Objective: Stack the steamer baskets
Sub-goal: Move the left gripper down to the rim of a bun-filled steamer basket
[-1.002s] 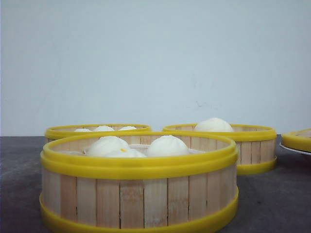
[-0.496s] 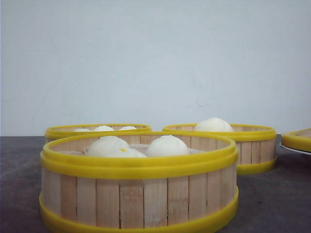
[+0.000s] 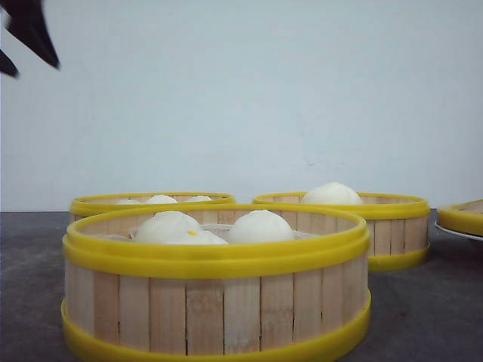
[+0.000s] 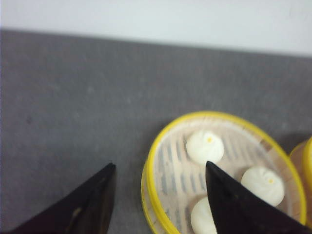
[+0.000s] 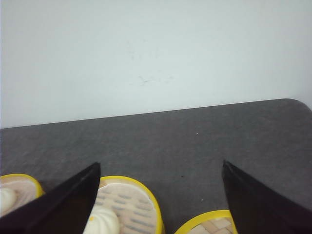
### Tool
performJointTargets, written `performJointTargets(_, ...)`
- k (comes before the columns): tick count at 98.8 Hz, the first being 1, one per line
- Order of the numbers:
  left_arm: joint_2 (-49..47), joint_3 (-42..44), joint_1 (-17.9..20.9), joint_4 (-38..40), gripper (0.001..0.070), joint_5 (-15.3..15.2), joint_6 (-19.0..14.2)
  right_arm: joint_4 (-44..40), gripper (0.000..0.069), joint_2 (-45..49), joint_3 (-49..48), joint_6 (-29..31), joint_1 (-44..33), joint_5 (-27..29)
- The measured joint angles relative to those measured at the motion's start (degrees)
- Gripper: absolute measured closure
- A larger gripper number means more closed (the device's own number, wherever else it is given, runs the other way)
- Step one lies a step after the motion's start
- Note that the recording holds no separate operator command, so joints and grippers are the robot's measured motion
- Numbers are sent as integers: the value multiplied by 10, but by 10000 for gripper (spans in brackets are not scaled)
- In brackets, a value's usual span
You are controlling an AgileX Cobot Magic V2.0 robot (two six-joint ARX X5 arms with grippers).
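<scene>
No stacking done: behind the near steamer basket point(image 3: 216, 279), two more baskets point(image 3: 151, 202) point(image 3: 362, 219) sit separately. Left gripper point(image 4: 158, 195) and right gripper point(image 5: 161, 195) hover wide open, empty.

Yellow-rimmed, pale-slatted steamer baskets point(image 3: 215, 286), white buns point(image 3: 260, 225), dark grey table point(image 4: 73, 112), black left gripper point(image 4: 158, 204).

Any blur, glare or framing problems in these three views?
Front view: sharp, evenly lit, nearest steamer basket cropped at the bottom, left gripper a dark silhouette in the corner. Left wrist view: soft, slightly blurred over the buns. Right wrist view: clear, right gripper fingers featureless black.
</scene>
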Motion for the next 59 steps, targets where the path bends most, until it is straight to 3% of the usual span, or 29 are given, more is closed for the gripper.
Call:
performJointTargets(31,213,134,-2,-71,363,0,24,0,197,0,0,0,8,0)
performJointTargets(59,334,212,-4,-124,363,-1,31,-4,197,0,0,0,9,0)
